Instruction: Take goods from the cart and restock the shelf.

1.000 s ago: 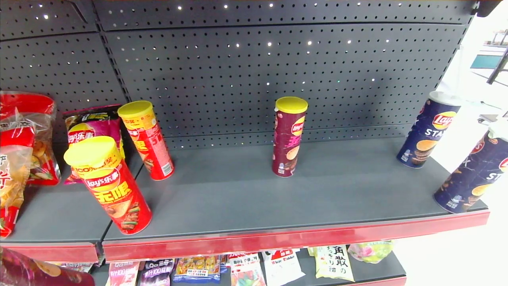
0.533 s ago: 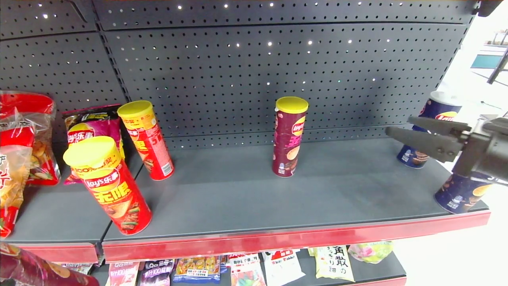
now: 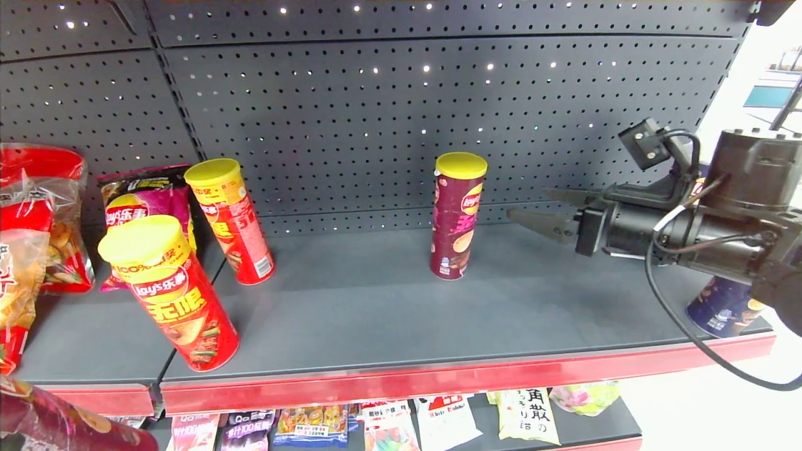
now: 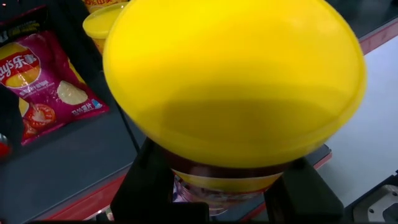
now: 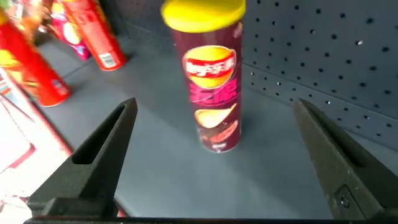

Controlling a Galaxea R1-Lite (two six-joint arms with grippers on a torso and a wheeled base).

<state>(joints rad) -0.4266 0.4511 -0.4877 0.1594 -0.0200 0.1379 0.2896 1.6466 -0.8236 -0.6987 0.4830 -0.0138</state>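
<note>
While left tool [image 4: 227,194] pinches a tube [image 4: 233,81], spread right tool [image 3: 532,205] faces maroon can [image 3: 456,216], arm [image 3: 708,241] masking blue can [image 3: 720,308].

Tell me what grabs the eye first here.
The open right gripper hangs over the shelf, aimed at the maroon can standing upright on its own mid-shelf. In the left wrist view, a yellow-lidded can sits clamped in the left gripper, its lid looming large.

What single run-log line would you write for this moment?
right gripper: open, pointed at standing maroon can | left gripper: shut on yellow-lidded can | shelf: held can not yet placed
</note>
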